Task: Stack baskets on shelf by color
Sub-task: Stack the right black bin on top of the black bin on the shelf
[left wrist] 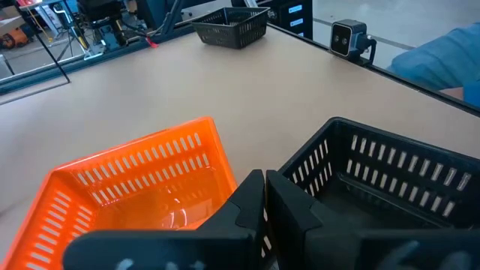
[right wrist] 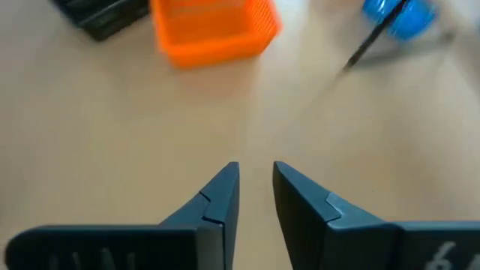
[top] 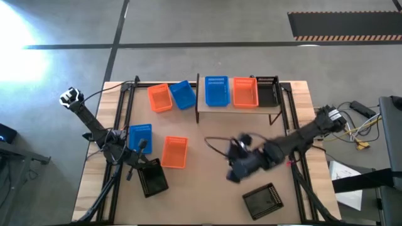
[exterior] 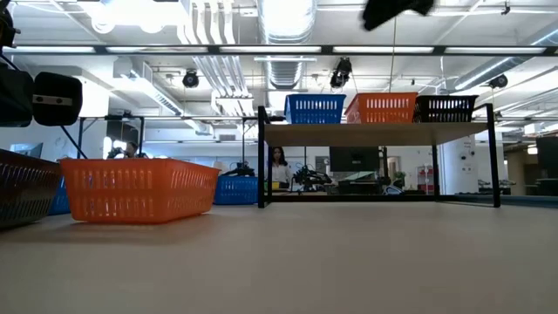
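Right pincer (top: 233,169) hovers empty; shelf (top: 204,107) holds blue, orange, black baskets.

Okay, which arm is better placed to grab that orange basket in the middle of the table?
Probably left: the left gripper sits right beside the loose orange basket. The right gripper hovers farther off over bare table.

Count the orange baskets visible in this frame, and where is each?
3. One orange basket sits in the middle of the shelf, one lies on the table beside a blue basket left of the shelf, and one lies nearer the left arm. None seem hidden.
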Controlling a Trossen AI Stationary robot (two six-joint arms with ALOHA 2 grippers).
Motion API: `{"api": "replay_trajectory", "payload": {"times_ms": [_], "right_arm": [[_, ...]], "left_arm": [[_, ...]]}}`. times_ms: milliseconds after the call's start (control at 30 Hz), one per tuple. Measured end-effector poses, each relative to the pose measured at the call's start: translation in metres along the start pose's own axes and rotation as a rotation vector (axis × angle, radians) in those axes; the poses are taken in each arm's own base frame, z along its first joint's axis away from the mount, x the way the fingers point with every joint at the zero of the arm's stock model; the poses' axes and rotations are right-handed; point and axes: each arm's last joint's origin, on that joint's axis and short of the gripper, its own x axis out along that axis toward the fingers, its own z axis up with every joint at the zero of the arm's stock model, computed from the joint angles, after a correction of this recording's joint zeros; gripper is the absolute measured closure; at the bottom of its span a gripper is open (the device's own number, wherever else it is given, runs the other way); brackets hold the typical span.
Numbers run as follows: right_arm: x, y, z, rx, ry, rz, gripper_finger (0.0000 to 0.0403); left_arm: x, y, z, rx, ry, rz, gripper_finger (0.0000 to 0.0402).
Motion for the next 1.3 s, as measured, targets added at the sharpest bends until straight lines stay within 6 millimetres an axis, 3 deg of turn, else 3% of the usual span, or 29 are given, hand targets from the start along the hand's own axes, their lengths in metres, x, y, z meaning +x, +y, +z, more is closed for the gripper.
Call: {"api": "replay_trajectory", "payload": {"times_ms": [267, 533, 800, 1300], "right_arm": [[-0.031, 0.056, -0.060, 0.480, 0.044, 0.211, 0.0343], [-0.037, 0.095, -0.105, 0.794, 0.171, 0.274, 0.0273], [-0.015, 0.104, -0.119, 0.881, 0.376, 0.188, 0.0188], [0.036, 0.106, -0.137, 0.886, 0.560, -0.044, 0.0221]], "left_arm": [[0.000, 0.000, 0.000, 0.000, 0.000, 0.000, 0.0402], [0.000, 0.000, 0.000, 0.000, 0.000, 0.000, 0.0402], [0.000, 0.000, 0.000, 0.000, 0.000, 0.000, 0.0402], [0.000, 0.000, 0.000, 0.000, 0.000, 0.000, 0.0402]]}}
